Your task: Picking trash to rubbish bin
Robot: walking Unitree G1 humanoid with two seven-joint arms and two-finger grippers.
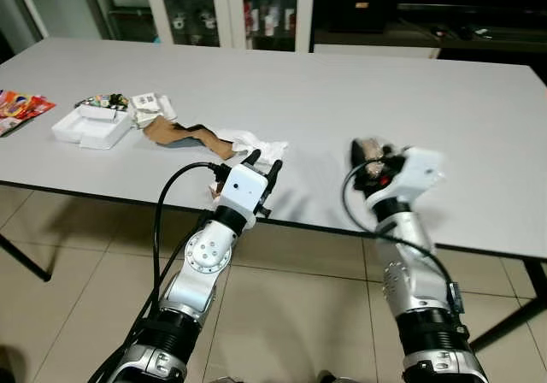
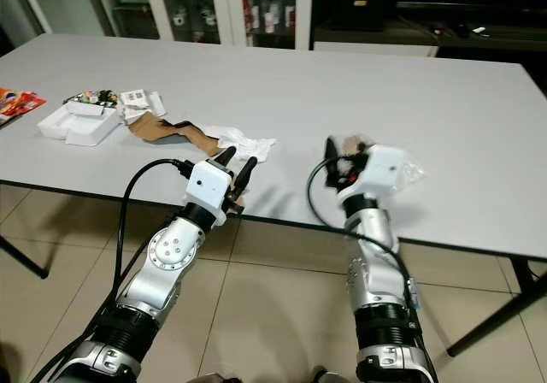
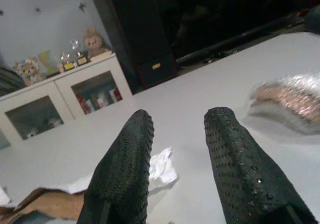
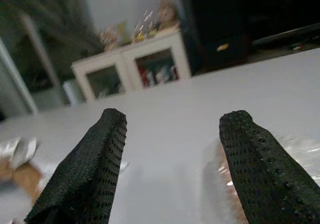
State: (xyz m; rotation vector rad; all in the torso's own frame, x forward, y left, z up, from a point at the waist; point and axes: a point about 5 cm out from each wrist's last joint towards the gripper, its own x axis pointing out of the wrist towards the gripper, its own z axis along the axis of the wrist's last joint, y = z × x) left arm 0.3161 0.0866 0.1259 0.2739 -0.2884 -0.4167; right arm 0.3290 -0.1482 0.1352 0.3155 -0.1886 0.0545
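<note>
Reaching over the near edge of the tabletop [image 1: 359, 84], both grippers sit among scattered trash. Left eye view: the left gripper [image 1: 261, 167] hovers at the edge, fingers parted and empty, just short of a crumpled tissue [image 1: 253, 143]. Beyond the tissue lie brown paper [image 1: 184, 135], a white tray [image 1: 92, 127] and a red packet [image 1: 19, 109]. The right gripper [image 1: 367, 162] stands beside a clear wrapper [image 1: 369, 148].

Right eye view: same layout; the wrapper [image 2: 349, 146] lies against the right gripper's front, its plastic spilling past the wrist housing. Whether the fingers touch it cannot be told here.

Left wrist view: the two fingers [image 3: 122, 169] stand apart with nothing between them. The tissue shows low between them, the wrapper off to one side.

Right wrist view: the fingers [image 4: 85, 166] are spread wide and empty; the wrapper [image 4: 227, 181] lies beside and partly behind one finger.

Handling, as judged: the wrapper is light, thin and crinkly, likely slippery, and will collapse under pressure. Pinch it across the bunched middle, not a loose edge. The tissue is soft and weightless; grip its raised centre fold.
</note>
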